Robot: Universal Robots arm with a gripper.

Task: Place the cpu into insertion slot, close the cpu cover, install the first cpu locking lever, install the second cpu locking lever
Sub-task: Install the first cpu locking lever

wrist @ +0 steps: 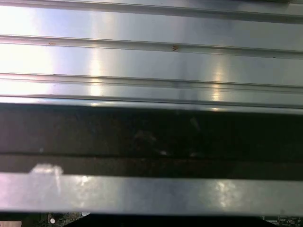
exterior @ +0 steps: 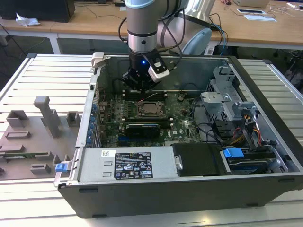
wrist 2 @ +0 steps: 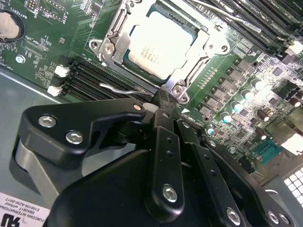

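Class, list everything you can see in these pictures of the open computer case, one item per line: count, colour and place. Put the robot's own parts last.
cpu: one, silvery-grey, seated in the insertion slot.
insertion slot: one, silver rim, on the green motherboard.
cpu cover: one, silver frame, lying flat around the cpu.
locking levers: two thin silver wires, one on each side of the socket.
memory slots: several, black, alongside the socket.
computer case: one, dark grey, open on the slatted table.
fixture blocks: several, grey, at the exterior view's left.
arm: one, grey, above the case.
gripper: one, black, tips at the socket's edge.
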